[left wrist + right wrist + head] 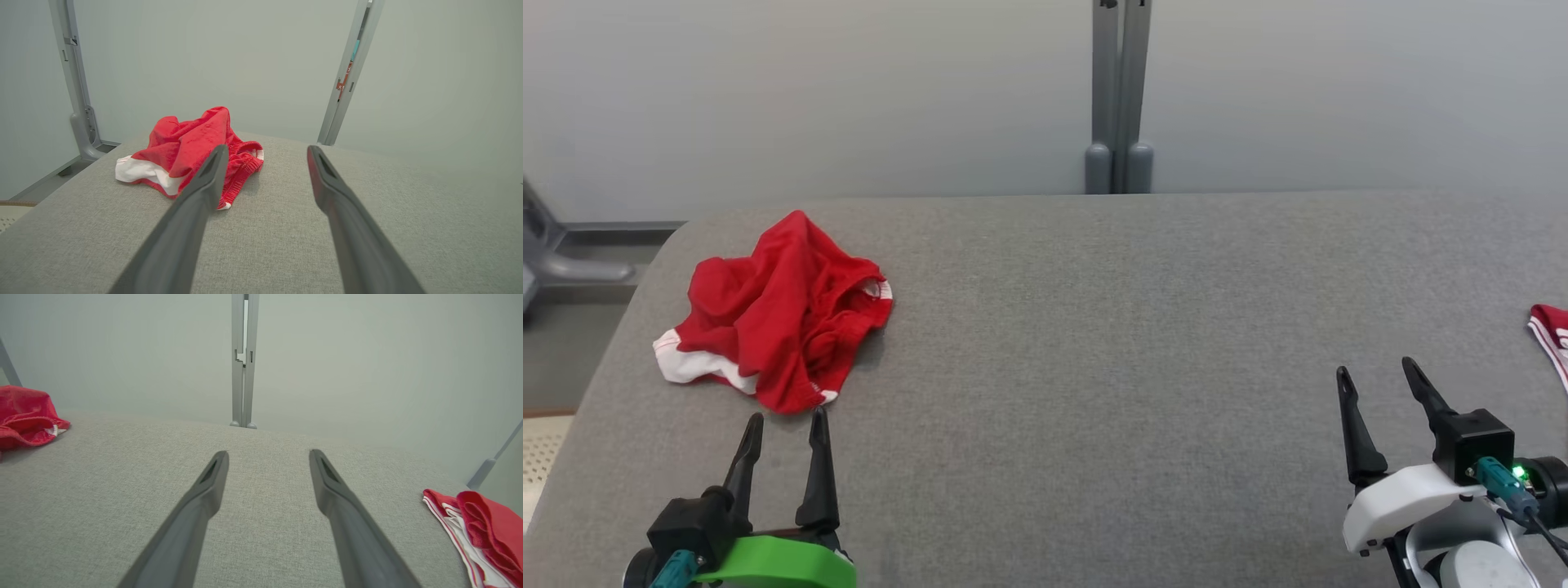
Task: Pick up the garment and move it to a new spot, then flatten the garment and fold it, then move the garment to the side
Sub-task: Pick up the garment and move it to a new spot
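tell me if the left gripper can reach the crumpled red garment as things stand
Probably yes. The left gripper is open, and its fingertips sit right by the near edge of the crumpled red garment, well above the grey surface. Nothing stands in the way.

Soft, even, bright light.
A faint shadow lies beside the red shorts (776, 314) ahead of the left gripper (787, 414); its fingers (192, 220) blur near the lens.

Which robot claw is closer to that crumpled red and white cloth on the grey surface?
Left. The left gripper sits just short of the crumpled red-and-white garment, nearly at its near edge; the right gripper is far across the grey padded table.
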Controlling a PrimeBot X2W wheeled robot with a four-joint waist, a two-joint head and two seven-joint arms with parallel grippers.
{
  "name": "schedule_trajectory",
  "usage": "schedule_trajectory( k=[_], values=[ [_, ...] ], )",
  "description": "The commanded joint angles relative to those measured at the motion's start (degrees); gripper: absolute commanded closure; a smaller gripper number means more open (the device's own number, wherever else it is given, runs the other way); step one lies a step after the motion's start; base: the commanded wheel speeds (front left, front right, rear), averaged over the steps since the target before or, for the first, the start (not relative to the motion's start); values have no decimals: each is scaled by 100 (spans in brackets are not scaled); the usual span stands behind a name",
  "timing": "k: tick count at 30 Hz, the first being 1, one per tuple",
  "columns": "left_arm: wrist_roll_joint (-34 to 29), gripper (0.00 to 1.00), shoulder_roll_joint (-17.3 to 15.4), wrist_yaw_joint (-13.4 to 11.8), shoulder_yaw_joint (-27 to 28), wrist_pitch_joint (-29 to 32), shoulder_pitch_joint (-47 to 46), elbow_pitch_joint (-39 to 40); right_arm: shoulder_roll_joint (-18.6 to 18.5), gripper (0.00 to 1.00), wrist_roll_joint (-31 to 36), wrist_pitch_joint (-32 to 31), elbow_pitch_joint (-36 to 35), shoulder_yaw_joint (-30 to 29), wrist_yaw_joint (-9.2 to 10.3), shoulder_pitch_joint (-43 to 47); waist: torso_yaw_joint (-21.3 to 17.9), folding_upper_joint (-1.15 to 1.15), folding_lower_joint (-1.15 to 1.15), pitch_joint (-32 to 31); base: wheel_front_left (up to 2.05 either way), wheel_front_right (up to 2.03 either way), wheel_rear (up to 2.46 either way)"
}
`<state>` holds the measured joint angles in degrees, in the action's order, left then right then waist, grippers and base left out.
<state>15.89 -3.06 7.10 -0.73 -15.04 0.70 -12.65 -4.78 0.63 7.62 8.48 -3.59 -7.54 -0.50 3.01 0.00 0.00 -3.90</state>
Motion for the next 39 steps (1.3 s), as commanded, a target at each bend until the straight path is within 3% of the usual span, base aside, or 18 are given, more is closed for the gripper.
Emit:
schedule_trajectory(
  k=[1, 11, 21, 39],
  values=[
    [-87, 0, -30, 21, 6, -16, 51, 13, -2, 0, 13, 40, 26, 6, 11, 52, 296, 0, 0, -6, 0, 0, 0],
    [-77, 0, -109, 29, 51, -16, 92, -11, 76, 0, -3, 150, 161, 145, 11, 112, 892, 0, 0, -69, 0, 0, 0],
    [-61, 0, -146, 32, 103, -16, 154, -40, 92, 0, -41, 225, 323, 270, 11, 69, 1249, 0, 0, -174, 0, 0, 0],
    [71, 0, -162, 35, 200, -4, 172, -129, 134, 0, -45, 256, 379, 395, 11, 29, 1340, 0, 0, -127, 0, 0, 0]
  ],
)
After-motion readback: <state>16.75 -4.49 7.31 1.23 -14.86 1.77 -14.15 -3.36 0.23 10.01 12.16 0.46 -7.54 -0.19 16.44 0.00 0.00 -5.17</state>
